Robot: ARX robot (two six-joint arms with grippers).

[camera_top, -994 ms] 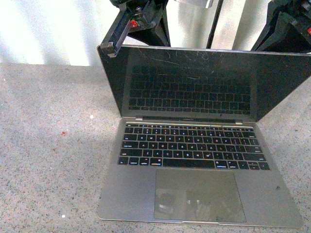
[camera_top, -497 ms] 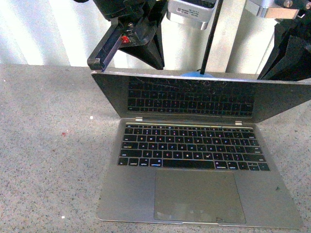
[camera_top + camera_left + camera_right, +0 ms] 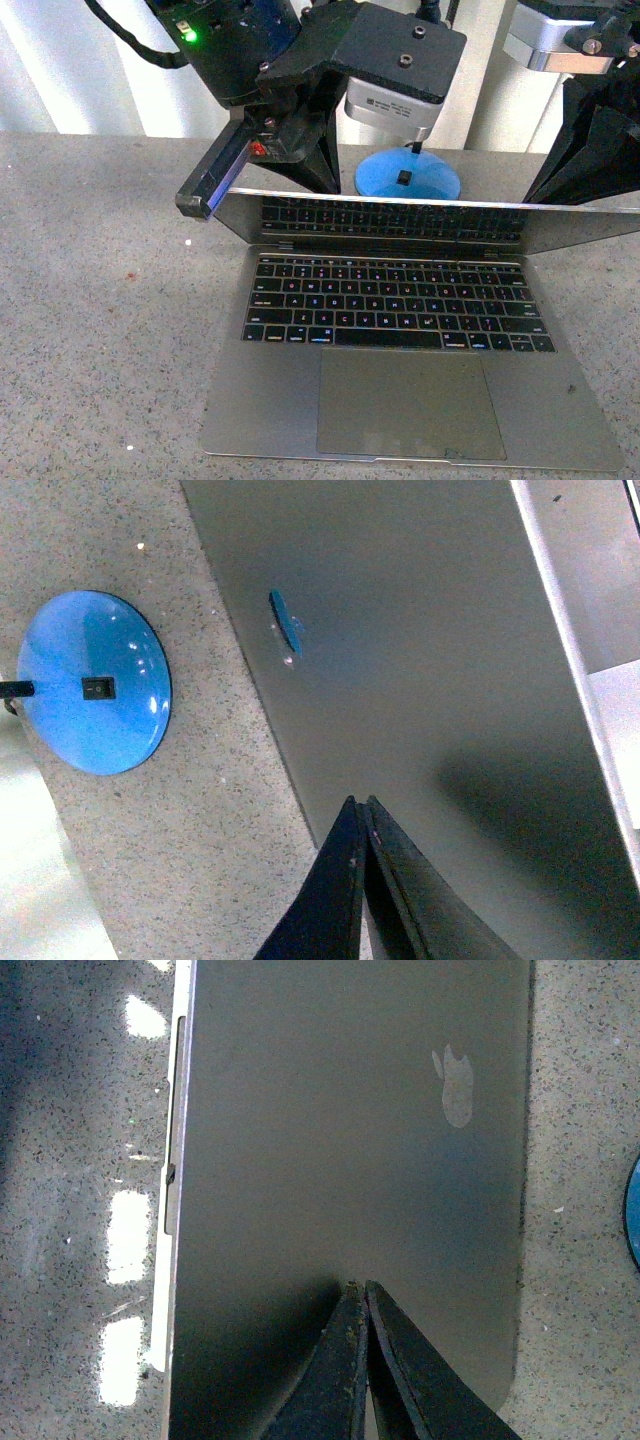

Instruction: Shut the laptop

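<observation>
The silver-grey laptop (image 3: 400, 400) lies open on the speckled table, black keys lit. Its lid (image 3: 400, 218) leans far forward over the keyboard, so the screen shows only as a narrow strip mirroring the keys. My left gripper (image 3: 196, 204) is shut, its tip resting on the lid's back well in from the left corner. In the left wrist view the shut tip (image 3: 360, 802) touches the grey lid (image 3: 420, 660). My right gripper (image 3: 540, 195) is shut behind the lid's right end. In the right wrist view its tip (image 3: 360, 1285) presses the lid (image 3: 330, 1140) below the apple logo (image 3: 456, 1085).
A blue round stand base (image 3: 408, 178) with a thin black pole stands just behind the laptop, also in the left wrist view as a blue disc (image 3: 95, 683). Speckled grey tabletop (image 3: 100, 330) spreads to the left. A white wall runs behind.
The lid has swung forward and down from fairly upright to a low angle. Both grippers came forward and down with it, and the blue base now shows behind.
</observation>
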